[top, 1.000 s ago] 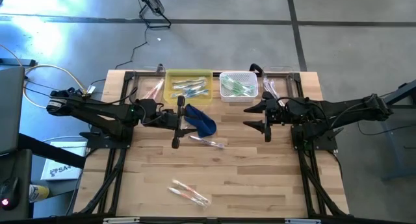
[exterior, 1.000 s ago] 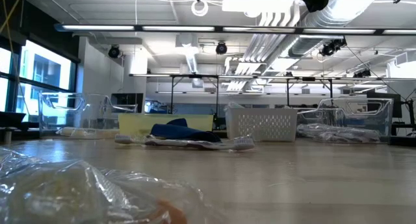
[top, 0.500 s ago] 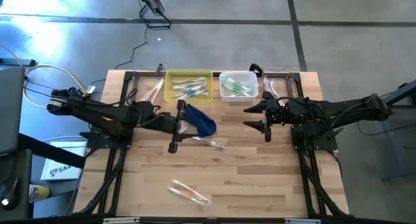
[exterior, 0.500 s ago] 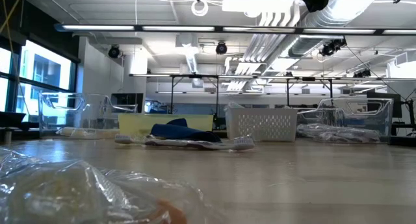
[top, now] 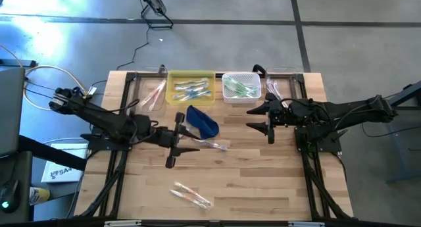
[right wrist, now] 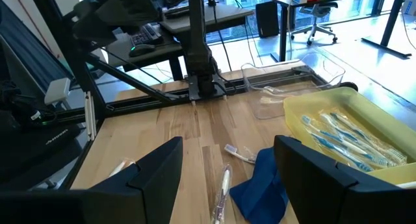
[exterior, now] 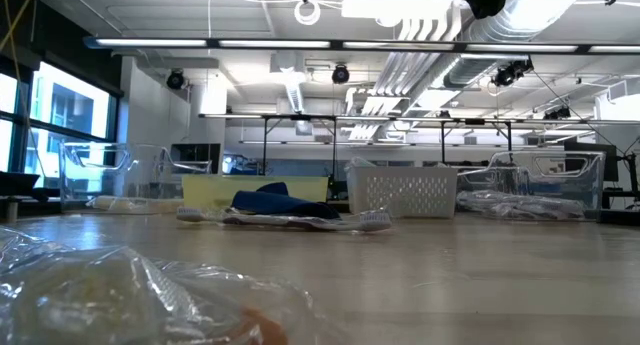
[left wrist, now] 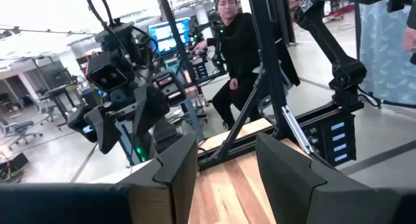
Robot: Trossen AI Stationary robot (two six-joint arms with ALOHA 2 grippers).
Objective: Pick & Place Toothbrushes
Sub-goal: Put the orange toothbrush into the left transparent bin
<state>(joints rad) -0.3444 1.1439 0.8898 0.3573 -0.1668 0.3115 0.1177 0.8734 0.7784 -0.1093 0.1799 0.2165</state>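
Wooden table (top: 263,181) edges lie bare — left pincer (top: 176,140) and right pincer (top: 262,119) both released, empty.

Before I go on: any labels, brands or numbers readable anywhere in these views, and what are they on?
"SA": part of a print on the white box on the floor left of the table; the rest is too small to read.
Monitor behind the person: lit, text too blurred to read.
Toothbrushes, bins: no readable text.

Thin blue-and-white toothbrushes (top: 191,90) lie flat in a heap in the yellow tray at the far edge. Green ones (top: 239,89) fill the white basket to its right. Two clear wrapped toothbrushes (top: 209,145) lie mid-table; a pink-orange wrapped bundle (top: 191,195) lies at the near edge.
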